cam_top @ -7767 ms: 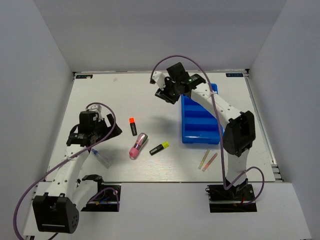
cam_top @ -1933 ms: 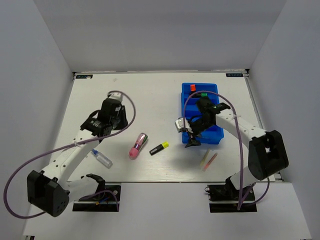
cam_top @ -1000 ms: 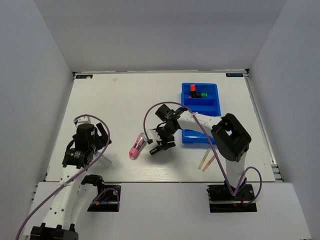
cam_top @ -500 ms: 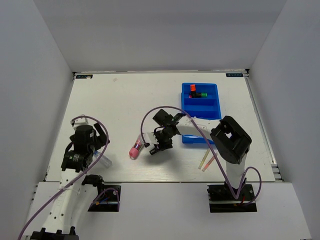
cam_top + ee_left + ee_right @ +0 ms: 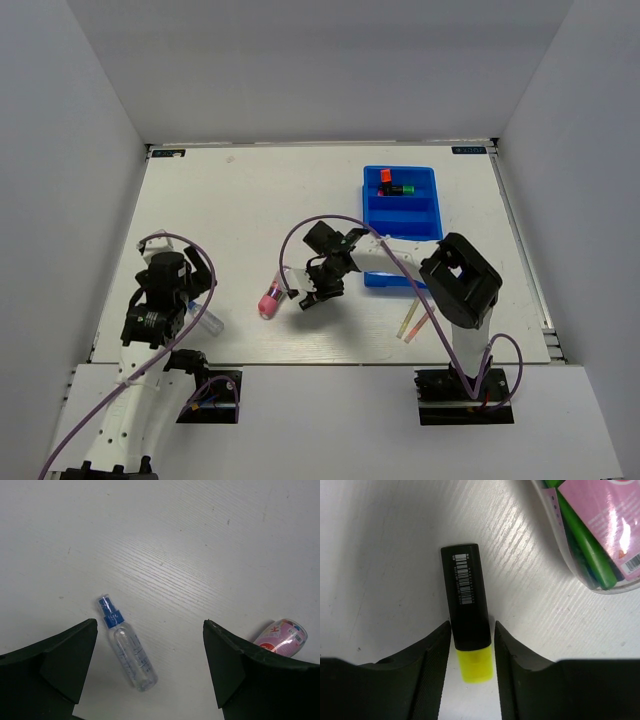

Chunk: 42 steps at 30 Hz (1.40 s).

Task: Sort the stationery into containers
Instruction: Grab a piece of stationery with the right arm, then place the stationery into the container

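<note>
The yellow-capped black highlighter [image 5: 467, 605] lies flat on the table. My right gripper [image 5: 472, 627] is low over it with a finger on each side and a thin gap at each; in the top view this gripper [image 5: 313, 292] hides it. The clear, pink-labelled container of pens lies just to its left and shows in the right wrist view [image 5: 590, 525]. My left gripper [image 5: 149, 625] is wide open above the clear blue-topped bottle [image 5: 127, 650]. The blue tray [image 5: 425, 222] holds an orange-capped [image 5: 385, 177] and a green-capped highlighter [image 5: 403, 188]. Thin yellow and pink pens [image 5: 413, 320] lie below the tray.
The left arm [image 5: 160, 300] stands near the table's left front. The right arm's links [image 5: 455, 280] reach across in front of the tray. White walls close in the table on three sides.
My right gripper has moved down and toward the table's front and settled round the yellow highlighter. My left gripper has drawn back a little over the clear bottle. The orange highlighter went from the table into the tray earlier.
</note>
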{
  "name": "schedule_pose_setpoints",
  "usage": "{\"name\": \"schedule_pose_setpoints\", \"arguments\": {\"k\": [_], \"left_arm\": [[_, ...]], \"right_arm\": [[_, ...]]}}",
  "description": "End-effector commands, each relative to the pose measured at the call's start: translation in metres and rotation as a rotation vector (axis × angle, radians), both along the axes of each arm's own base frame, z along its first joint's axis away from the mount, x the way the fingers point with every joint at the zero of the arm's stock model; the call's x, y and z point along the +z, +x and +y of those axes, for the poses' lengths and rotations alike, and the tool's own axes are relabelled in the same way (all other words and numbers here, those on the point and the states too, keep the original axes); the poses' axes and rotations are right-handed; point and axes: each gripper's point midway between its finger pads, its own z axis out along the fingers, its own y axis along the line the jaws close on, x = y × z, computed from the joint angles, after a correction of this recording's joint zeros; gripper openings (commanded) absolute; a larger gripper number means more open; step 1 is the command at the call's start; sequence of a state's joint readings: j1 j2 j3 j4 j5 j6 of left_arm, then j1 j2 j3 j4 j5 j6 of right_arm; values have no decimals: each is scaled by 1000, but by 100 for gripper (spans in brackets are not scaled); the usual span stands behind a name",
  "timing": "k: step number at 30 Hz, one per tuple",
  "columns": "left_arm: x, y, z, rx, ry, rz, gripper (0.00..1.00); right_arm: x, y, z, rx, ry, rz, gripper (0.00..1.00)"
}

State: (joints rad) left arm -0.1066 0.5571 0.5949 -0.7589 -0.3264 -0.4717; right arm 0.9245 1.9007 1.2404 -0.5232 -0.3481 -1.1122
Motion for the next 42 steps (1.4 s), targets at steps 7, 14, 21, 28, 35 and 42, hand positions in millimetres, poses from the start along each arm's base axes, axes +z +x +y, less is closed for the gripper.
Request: {"name": "schedule_pose_setpoints", "arguments": {"k": [7, 14, 21, 28, 35, 42], "left_arm": [[-5, -4, 7, 34, 20, 12, 97], [-7, -5, 9, 42, 25, 18, 97], [-8, -8, 14, 78, 31, 29, 99], [-16, -16, 21, 200, 6, 128, 99], [-27, -28, 6, 264, -94, 333, 97], [-36, -33, -11, 272, -197, 387, 95]], "right_arm": [[-55, -27, -56, -8, -285, 109, 26], [-34, -27, -52, -64, -252, 129, 0], [34, -13, -27, -122, -114, 75, 0], [125, 27, -12, -262, 41, -125, 0], [193, 125, -42, -520, 102, -512, 0], [196, 224, -123, -694, -47, -704, 0]]}}
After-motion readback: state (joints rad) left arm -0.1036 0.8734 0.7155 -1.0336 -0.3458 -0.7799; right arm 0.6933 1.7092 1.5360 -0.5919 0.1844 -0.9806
